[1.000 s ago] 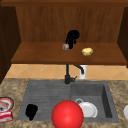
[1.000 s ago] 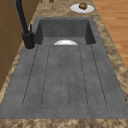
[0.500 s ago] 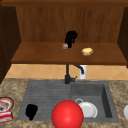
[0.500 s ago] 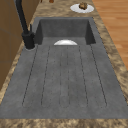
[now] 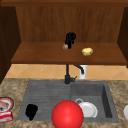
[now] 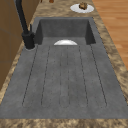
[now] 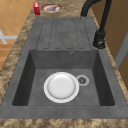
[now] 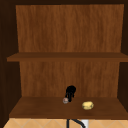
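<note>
My right hand (image 5: 70, 40) is up on the lower wooden shelf (image 5: 45, 56), right beside a small pinkish round object (image 5: 65, 46) that sits at its lower left. The upper view has the same hand (image 8: 70, 93) and object (image 8: 65, 100). A yellow lump (image 5: 87, 51) lies on the shelf to the right of them. My left hand (image 5: 31, 111) hangs low at the left, in front of the drainboard, fingers relaxed and holding nothing. A big red ball (image 5: 67, 115) shows at the bottom centre, in front of the sink.
A white plate (image 7: 61, 87) lies in the sink basin (image 7: 37, 82) beside the drain. The black faucet (image 5: 67, 75) stands behind the sink. A plate of food (image 7: 51, 8) and a red box (image 7: 36, 8) sit left of the drainboard. Another plate (image 6: 82, 7) sits on the right counter.
</note>
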Available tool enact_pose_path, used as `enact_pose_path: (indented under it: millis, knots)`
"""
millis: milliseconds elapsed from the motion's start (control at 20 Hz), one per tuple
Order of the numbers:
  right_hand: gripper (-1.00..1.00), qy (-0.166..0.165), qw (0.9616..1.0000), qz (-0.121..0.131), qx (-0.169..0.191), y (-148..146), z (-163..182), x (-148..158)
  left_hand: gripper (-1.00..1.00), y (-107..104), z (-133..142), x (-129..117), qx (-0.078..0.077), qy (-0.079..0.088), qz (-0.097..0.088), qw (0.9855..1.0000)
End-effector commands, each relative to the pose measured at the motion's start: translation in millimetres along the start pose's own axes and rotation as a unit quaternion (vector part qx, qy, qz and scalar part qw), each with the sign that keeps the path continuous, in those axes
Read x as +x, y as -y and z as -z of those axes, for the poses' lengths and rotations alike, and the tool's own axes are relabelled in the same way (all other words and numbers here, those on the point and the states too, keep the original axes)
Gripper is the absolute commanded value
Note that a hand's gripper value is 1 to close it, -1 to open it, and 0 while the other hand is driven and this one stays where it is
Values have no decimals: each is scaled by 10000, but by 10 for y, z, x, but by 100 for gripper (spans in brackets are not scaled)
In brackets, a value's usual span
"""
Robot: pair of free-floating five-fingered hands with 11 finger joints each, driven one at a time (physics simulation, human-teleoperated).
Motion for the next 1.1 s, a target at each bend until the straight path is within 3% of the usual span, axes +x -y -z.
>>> enact_pose_path:
  millis: [0, 150, 350, 450, 600, 850, 1050]
  knots:
    - [100, -241, 9987, -363, -265, 44, 348, -6, 0, 0, 0, 0, 0, 0, 0, 10000]
    - [100, -382, 9974, -530, -307, -33, 532, 61, 0, 0, 0, 0, 0, 0, 0, 10000]
    - [100, -588, 9929, -816, -639, -307, 622, 206, 0, 0, 0, 0, 0, 0, 0, 10000]
    - [100, -691, 9893, -935, -883, -430, 669, 272, 0, 0, 0, 0, 0, 0, 0, 10000]
    - [100, -886, 9808, -1316, -1137, -638, 592, 330, 0, 0, 0, 0, 0, 0, 0, 10000]
    - [100, -1062, 9685, -1480, -1698, -722, 632, 278, 0, 0, 0, 0, 0, 0, 0, 10000]
    - [100, -975, 9743, -1304, -1559, -691, 526, 248, 0, 0, 0, 0, 0, 0, 0, 10000]
